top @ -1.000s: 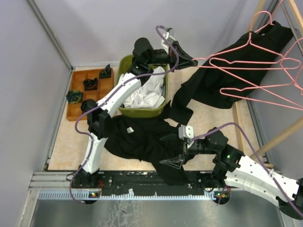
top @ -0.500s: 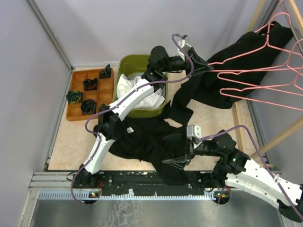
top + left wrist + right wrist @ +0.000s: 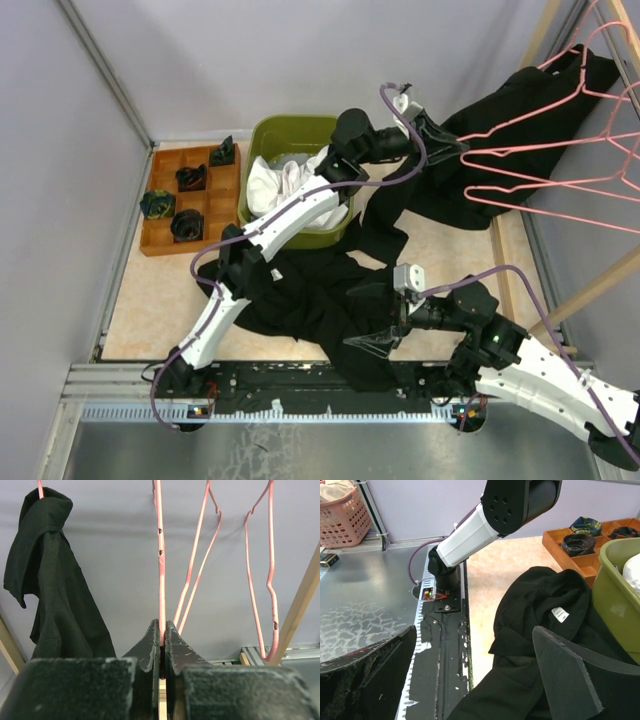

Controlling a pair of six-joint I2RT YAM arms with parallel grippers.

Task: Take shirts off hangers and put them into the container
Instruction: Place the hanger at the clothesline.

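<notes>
The left hand (image 3: 455,148), its arm stretched right beyond the green tub (image 3: 262,130), is pinched shut on a pink hanger (image 3: 161,570). The right hand (image 3: 370,342) hangs wide open and empty over a black shirt (image 3: 290,290) sprawled on the desk (image 3: 140,300). The tub holds a white shirt (image 3: 270,180). Far right, another black shirt (image 3: 520,105) drapes from a hanger.

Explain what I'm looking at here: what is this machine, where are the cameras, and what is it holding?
Two robot arms are bolted to the near edge of a table. One picture looks down from above; the other two come from a camera on each wrist. The left hand is shut on a pink wire hanger. The right hand hovers open over a black shirt lying on the table. A green tub holds a white shirt; another black shirt hangs at right.
</notes>
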